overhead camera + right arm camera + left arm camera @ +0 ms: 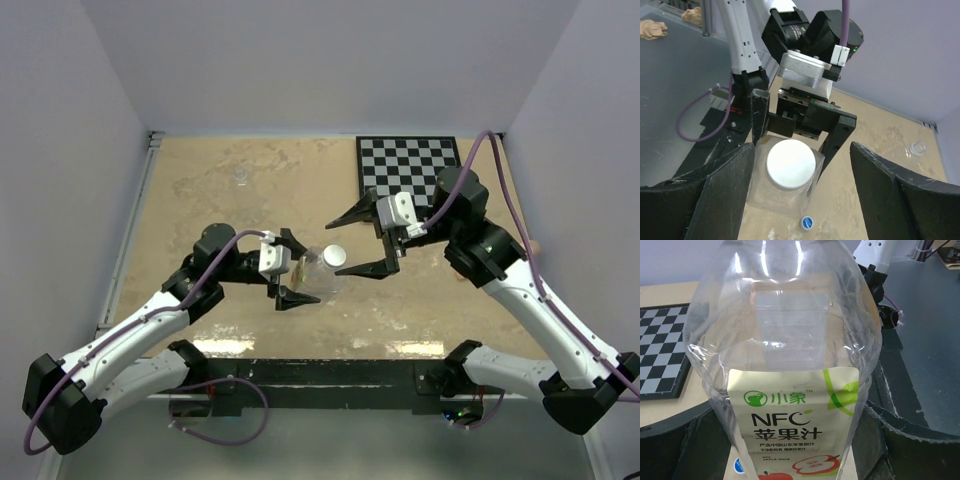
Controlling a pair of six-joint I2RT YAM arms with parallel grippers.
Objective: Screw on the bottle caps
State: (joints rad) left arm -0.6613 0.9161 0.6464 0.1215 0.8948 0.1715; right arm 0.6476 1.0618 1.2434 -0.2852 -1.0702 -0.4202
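The taller bottle (312, 277) with its white label (795, 425) is held up above the table's middle. My left gripper (297, 270) is shut on its body, one finger on each side. The white cap (334, 256) sits on its mouth and shows from above in the right wrist view (790, 163). My right gripper (362, 242) is open, its fingers apart on either side of the cap without touching it. The blue cap (807, 222) lies on the table below the bottle. The short bottle (241, 178) stands far back on the left and shows in the right wrist view (918, 148).
A black-and-white checkerboard (410, 165) lies at the back right. White walls close in the table on three sides. The arm bases sit on a dark rail (330, 372) at the near edge.
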